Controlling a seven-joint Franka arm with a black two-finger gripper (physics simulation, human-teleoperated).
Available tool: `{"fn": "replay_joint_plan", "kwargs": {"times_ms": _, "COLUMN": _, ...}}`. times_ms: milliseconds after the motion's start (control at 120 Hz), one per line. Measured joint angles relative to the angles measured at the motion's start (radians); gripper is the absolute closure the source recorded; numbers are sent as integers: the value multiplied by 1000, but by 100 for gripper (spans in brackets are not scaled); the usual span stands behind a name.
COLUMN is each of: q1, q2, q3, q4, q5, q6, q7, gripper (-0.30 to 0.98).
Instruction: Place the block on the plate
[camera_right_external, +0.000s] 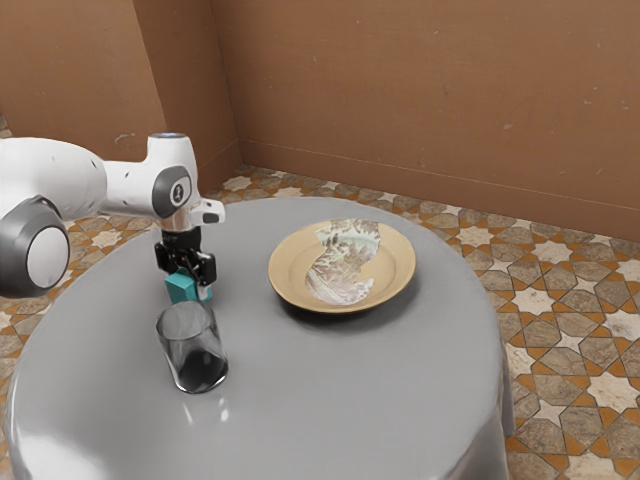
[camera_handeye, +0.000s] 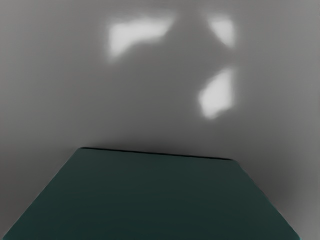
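Observation:
In the exterior view the black gripper (camera_right_external: 188, 264) points down at the table's far-left part, low over the teal block (camera_right_external: 183, 288) and partly covering it. The block appears to rest on the tabletop. Seen from the wrist, the block (camera_handeye: 155, 197) is a large dark teal shape directly under my hand. Whether the gripper holds it cannot be made out. A round tan plate (camera_right_external: 289, 286) with a pale patterned centre stands on the table, towards the exterior view's right from the gripper.
A clear glass (camera_right_external: 190, 345) with a dark bottom stands close to the block, nearer the exterior camera. The round grey table (camera_right_external: 330, 400) has its curved edge beyond the plate. Bright reflections show on the tabletop (camera_handeye: 165, 90) beside the block.

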Motion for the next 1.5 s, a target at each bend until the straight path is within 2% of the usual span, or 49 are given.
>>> {"fn": "replay_joint_plan", "kwargs": {"times_ms": 150, "q1": 0, "q2": 0, "q3": 0, "q4": -1, "q5": -4, "q6": 2, "q7": -1, "gripper": 25}}
{"fn": "replay_joint_plan", "kwargs": {"times_ms": 333, "q1": 0, "q2": 2, "q3": 0, "q4": -1, "q5": -2, "q6": 5, "q7": -3, "gripper": 23}}
{"fn": "replay_joint_plan", "kwargs": {"times_ms": 417, "q1": -2, "q2": -15, "q3": 2, "q4": -8, "q5": -2, "q6": 3, "q7": -3, "gripper": 28}}
{"fn": "replay_joint_plan", "kwargs": {"times_ms": 583, "q1": -12, "q2": -54, "q3": 15, "q4": -27, "q5": -1, "q6": -5, "q7": -4, "gripper": 28}}
{"fn": "replay_joint_plan", "kwargs": {"times_ms": 850, "q1": -121, "q2": -145, "q3": 18, "q4": -46, "q5": 3, "q6": -7, "q7": -12, "gripper": 30}}
{"fn": "replay_joint_plan", "kwargs": {"times_ms": 1500, "q1": -309, "q2": 21, "q3": -63, "q4": 255, "q5": -17, "q6": 7, "q7": -56, "gripper": 31}}
